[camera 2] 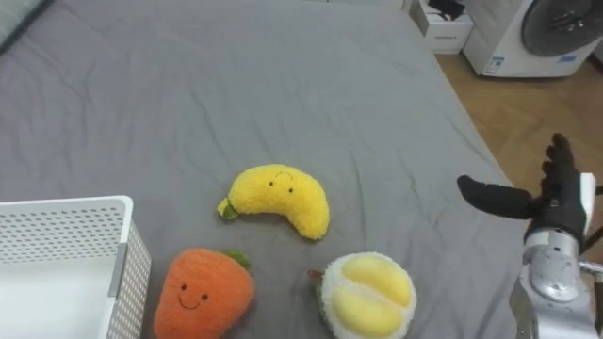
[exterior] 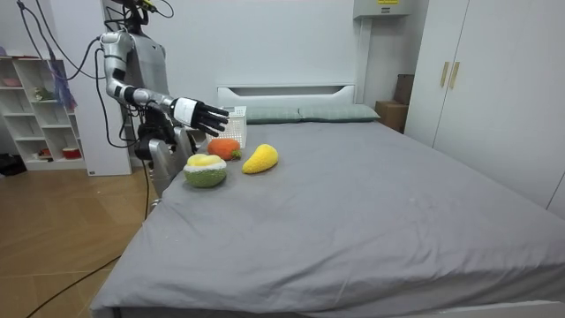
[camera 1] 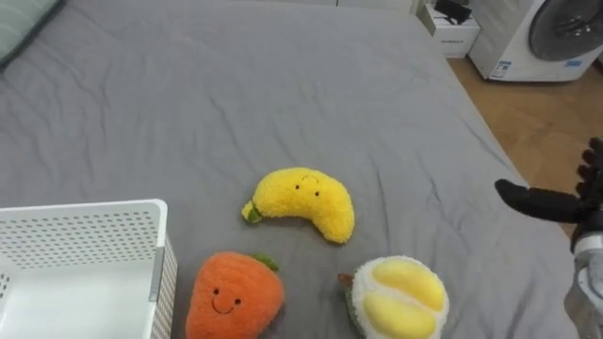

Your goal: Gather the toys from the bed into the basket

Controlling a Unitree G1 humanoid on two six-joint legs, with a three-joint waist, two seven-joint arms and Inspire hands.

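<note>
The grey bed (camera 1: 283, 104) carries all 3 toys, and the robot stands at its side, near the corner on the room view's left. A white perforated basket (camera 1: 94, 235) sits on the sheet at the robot's left. Just beside the basket lies the plush carrot (camera 1: 236, 294). The plush durian half (camera 1: 400, 297) is to the right of the carrot, apart from it. The plush banana (camera 1: 306, 200) lies farther onto the bed, between and beyond those 2.

The right hand (camera 2: 562, 202) hangs in the air over the bed's right edge. Its fingers are spread straight and its thumb juts toward the toys; it holds and touches nothing. The durian is the nearest toy, with bare sheet between it and the hand.
</note>
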